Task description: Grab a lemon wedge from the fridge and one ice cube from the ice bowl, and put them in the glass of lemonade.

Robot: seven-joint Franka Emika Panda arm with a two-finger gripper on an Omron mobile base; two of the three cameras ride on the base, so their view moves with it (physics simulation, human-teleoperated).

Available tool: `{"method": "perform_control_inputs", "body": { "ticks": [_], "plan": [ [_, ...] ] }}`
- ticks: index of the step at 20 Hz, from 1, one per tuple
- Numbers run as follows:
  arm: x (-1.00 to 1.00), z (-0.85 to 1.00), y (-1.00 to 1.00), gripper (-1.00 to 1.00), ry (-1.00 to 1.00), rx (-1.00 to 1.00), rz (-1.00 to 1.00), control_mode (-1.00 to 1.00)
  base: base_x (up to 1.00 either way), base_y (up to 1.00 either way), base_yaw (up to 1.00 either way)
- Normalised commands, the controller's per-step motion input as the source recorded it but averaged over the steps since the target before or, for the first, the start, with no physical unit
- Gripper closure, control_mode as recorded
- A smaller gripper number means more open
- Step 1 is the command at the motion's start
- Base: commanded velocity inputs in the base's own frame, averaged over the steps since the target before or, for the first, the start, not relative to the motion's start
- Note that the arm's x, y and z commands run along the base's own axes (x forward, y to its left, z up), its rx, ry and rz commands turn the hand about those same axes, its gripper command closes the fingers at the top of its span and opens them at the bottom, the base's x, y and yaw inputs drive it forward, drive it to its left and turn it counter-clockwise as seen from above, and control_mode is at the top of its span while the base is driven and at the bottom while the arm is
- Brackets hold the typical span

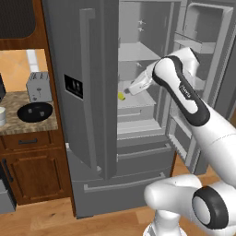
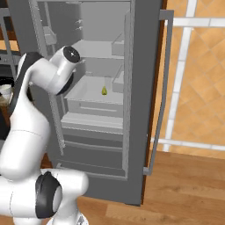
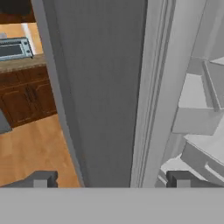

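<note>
You have the fridge in front of you with its right-hand door swung open and the left door partly open. The lemon wedge lies on a shelf inside the fridge, at about mid height, close to the shelf's front edge; in the right base view it shows as a small yellow piece on the same shelf, above the closed crisper drawers.

Your arm is in front of the open fridge compartment, and the wrist ends well short of the wedge, to its right in the left base view. In the hand view the fingers stand wide apart, one tip at the lower left and the other at the lower right, with nothing between them. They straddle the edge of the open left fridge door, with the grey shelves inside the fridge to the right of that edge. The wedge is not between the fingers, and they do not touch it.

To the left of the fridge, the counter carries a grey toaster and a black bowl.
</note>
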Motion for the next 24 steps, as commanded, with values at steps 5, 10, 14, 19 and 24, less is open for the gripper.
{"method": "perform_control_inputs", "body": {
  "ticks": [5, 10, 14, 19, 24],
  "plan": [
    [0.58, -0.07, 0.07, -1.0, 0.08, 0.0, 0.18, -1.0, 0.0, 0.0, 0.0],
    [0.83, -0.26, 0.0, -1.0, 0.0, 0.0, 0.07, -1.0, 0.0, 0.0, 0.0],
    [0.54, -0.06, 0.0, -1.0, 0.0, 0.0, 0.01, -1.0, 0.0, 0.0, 0.0],
    [0.65, -0.11, 0.26, -1.0, 0.0, 0.0, 0.08, -1.0, 0.0, 0.0, 0.0],
    [0.43, -0.13, 0.27, -1.0, 0.0, 0.0, 0.13, -1.0, 0.0, 0.0, 0.0]
  ]
}}
